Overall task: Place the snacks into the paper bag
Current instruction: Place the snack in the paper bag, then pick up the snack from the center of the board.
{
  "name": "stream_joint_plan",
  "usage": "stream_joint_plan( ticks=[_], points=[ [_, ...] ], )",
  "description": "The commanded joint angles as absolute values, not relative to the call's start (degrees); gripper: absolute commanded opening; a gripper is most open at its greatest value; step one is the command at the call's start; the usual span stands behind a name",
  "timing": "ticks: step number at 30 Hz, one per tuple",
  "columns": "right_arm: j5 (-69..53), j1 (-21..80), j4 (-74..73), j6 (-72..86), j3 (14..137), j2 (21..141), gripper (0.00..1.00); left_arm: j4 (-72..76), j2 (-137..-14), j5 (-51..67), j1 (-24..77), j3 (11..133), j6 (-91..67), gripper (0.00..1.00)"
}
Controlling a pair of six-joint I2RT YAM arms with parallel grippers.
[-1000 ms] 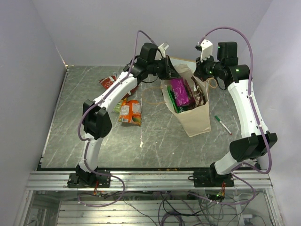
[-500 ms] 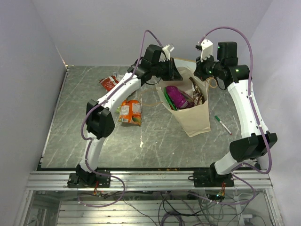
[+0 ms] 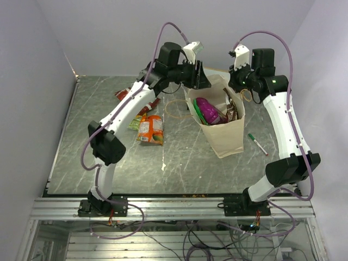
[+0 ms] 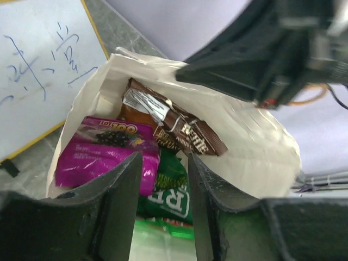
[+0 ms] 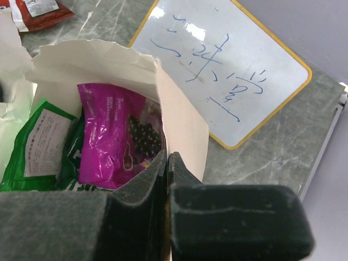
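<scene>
Pinched paper bag [image 3: 225,138] rim in rt gripper [image 5: 166,157], fingers clenched on the paper, prob. to hold mouth open & bag upright. Hung L gripper [image 4: 163,161] over mouth, fingers apart, empty. Saw purple packet [image 3: 206,110] inside w/ brown packet [image 4: 174,128] & green packet [image 4: 171,198]; orange packet [image 3: 150,129] & red packet [image 3: 124,95] out on table [image 3: 81,157]. Vs 1 s ago: dropped purple packet deeper, spread L fingers, raised wrist.

Purple packet [image 4: 103,157], brown packet [image 4: 174,128], cream bag [image 4: 261,147]

Cropped red packet [image 5: 38,12] at edge, green packet [image 5: 41,144] seemingly half buried
</scene>
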State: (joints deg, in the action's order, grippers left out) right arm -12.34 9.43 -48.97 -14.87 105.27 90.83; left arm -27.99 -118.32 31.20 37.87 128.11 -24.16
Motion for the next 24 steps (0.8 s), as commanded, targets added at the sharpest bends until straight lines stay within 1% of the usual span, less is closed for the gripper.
stream_joint_plan(
  ticks=[1, 4, 9, 10, 14, 17, 24],
  points=[
    [-9.6, 9.1, -47.9, -14.3, 104.0, 89.9, 0.0, -33.5, -110.2, 29.9, 37.9, 127.8, -10.2, 0.52],
    [-9.7, 9.1, -48.0, -14.3, 103.9, 89.6, 0.0, -35.4, -103.9, 23.6, 37.6, 122.0, -2.4, 0.57],
    [-10.2, 9.0, -48.3, -14.3, 103.4, 88.5, 0.0, -35.7, -95.0, 11.8, 35.8, 110.5, 6.0, 0.7],
    [-10.3, 8.9, -48.2, -14.3, 103.3, 88.2, 0.0, -35.2, -93.5, 10.9, 34.8, 108.4, 6.6, 0.72],
    [-11.7, 8.9, -48.0, -14.6, 102.6, 87.4, 0.0, -33.7, -90.0, 11.8, 28.0, 102.7, 6.6, 0.75],
    [-12.8, 9.0, -48.3, -14.7, 102.4, 87.1, 0.0, -31.8, -89.1, 13.1, 20.8, 99.0, 6.1, 0.76],
    [-15.4, 9.0, -48.6, -14.4, 103.0, 86.5, 0.0, -27.5, -92.6, 16.1, 8.2, 95.0, 4.2, 0.85]
  ],
)
